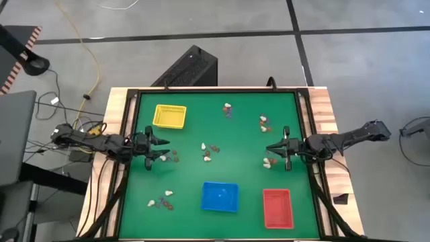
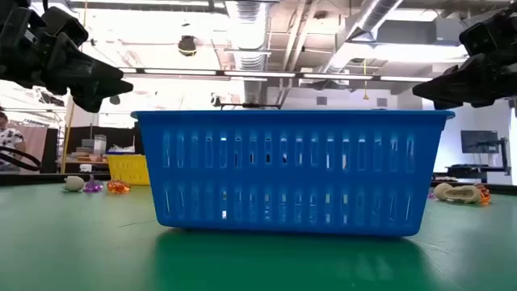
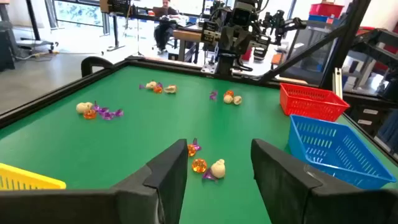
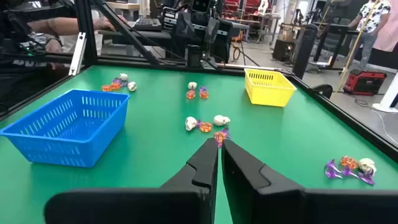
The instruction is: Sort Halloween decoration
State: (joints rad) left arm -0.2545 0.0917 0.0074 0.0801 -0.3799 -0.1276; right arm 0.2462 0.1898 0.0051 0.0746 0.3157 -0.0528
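The Halloween decoration lies in small clusters of cream, orange and purple trinkets on the green table: one at the centre (image 1: 209,152), one at the far middle (image 1: 228,109), one at the far right (image 1: 265,123) and one at the near left (image 1: 163,199). My left gripper (image 1: 165,146) hangs open above the table's left side, beside a cluster (image 1: 170,156). In its wrist view the centre cluster (image 3: 208,167) shows between the fingers, farther off. My right gripper (image 1: 271,149) hangs shut over the right side, next to a cluster (image 1: 270,161), and points at the centre cluster (image 4: 208,125).
A yellow tray (image 1: 169,116) stands at the far left. A blue tray (image 1: 220,196) stands at the near middle and a red tray (image 1: 277,208) at the near right. A dark raised rim (image 1: 215,92) borders the table. Bare green mat lies between the clusters.
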